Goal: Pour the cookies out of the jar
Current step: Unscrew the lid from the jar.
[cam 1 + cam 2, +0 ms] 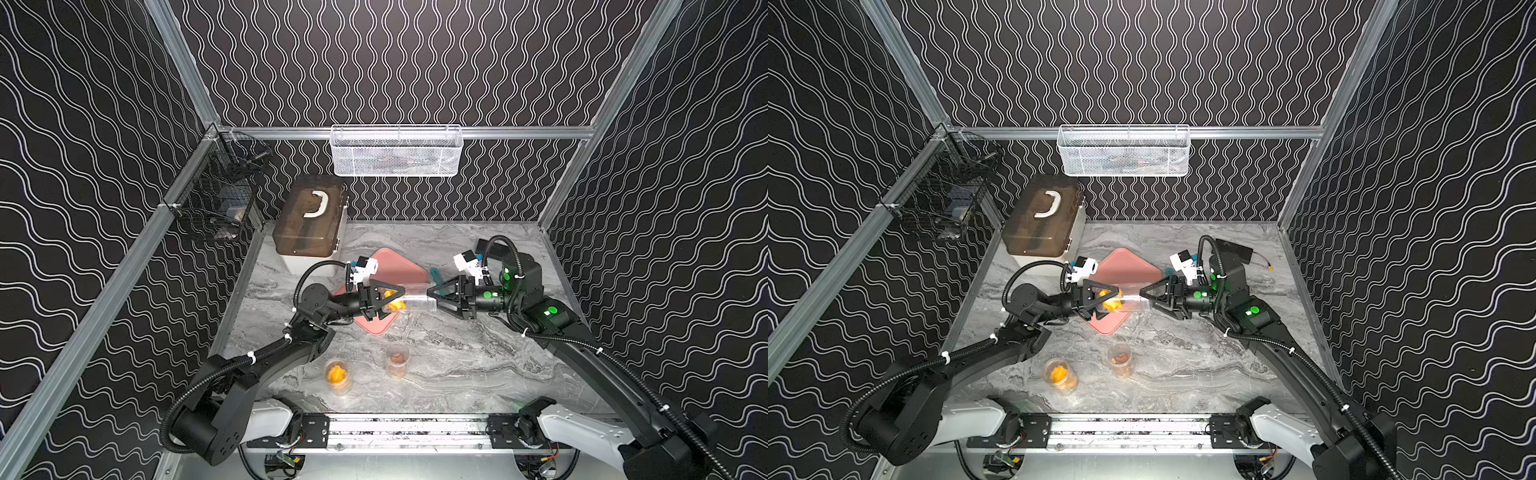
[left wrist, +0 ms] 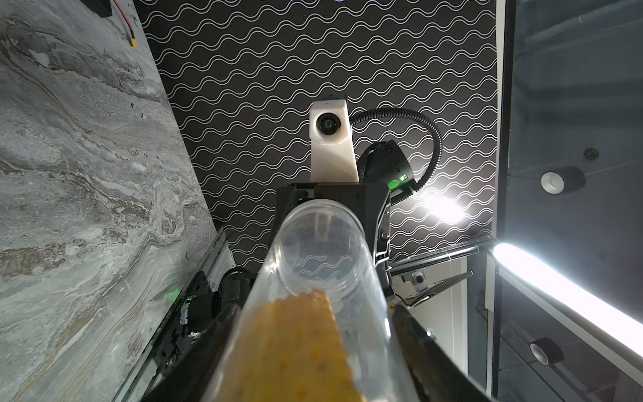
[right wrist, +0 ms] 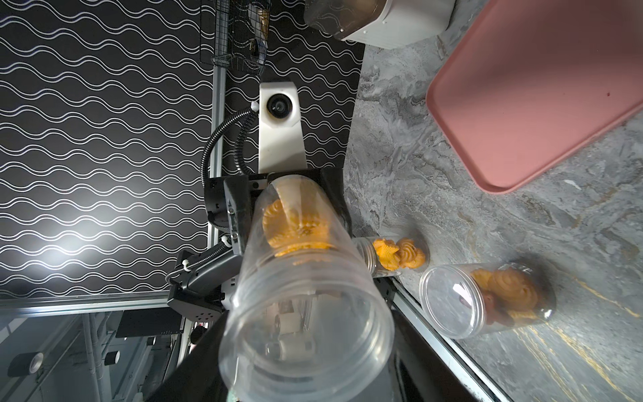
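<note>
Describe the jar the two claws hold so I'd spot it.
Find the pink tray in the middle of the marble table. Over it, a clear jar hangs between the left claw and the right claw. Unlike the two jars standing in front, it lies sideways, orange cookies bunched by the left claw.

We found the jar (image 1: pixel 415 301) lying on its side in the air above the front right edge of the tray (image 1: pixel 395 266). It was between the left gripper (image 1: pixel 392 303) and the right gripper (image 1: pixel 430 294), with the cookies (image 3: pixel 295 229) in its left end. On the table (image 1: pixel 457 361) before the tray stood a near jar (image 1: pixel 337 376) and, to its right and further back, a second jar (image 1: pixel 397 359). The box (image 1: pixel 309 220) sat behind and left of the tray. The mesh basket (image 1: pixel 397 151) hung on the back wall and the wire basket (image 1: pixel 216 195) on the left wall.
</note>
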Robot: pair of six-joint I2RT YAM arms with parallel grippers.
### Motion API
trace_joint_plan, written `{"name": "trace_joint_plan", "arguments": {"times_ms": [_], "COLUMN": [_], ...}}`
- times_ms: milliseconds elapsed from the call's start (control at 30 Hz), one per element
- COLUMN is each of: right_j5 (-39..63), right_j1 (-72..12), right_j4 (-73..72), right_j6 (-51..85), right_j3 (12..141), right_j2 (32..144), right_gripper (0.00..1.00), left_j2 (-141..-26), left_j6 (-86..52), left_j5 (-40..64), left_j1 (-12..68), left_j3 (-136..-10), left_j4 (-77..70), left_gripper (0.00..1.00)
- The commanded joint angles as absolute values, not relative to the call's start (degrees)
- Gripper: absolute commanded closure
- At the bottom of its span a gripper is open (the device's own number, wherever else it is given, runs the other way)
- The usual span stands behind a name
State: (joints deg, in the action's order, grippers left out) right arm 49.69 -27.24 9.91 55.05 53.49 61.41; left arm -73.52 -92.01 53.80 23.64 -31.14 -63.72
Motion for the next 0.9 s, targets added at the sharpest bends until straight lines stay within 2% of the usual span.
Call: {"name": "trace_joint_plan", "arguments": {"times_ms": [0, 867], "right_j5": [50.2, 48.6], "right_j1": [-27.2, -27.0], "right_j4": [7.1, 10.4], "right_j6": [55.6, 51.0], "right_j3": [53.0, 54.5], "right_j2": [61.2, 61.5], "right_gripper": [0.36, 0.39], "left_j2": [-72.6, -72.0], "left_j6": [-93.3, -94.3], "left_j5": [54.4, 55.2], "left_j1": [23.5, 21.6], "left_j3": [-31.2, -30.7], "left_j4": [-66.9, -67.4], "left_gripper": [0.59, 0.64]}}
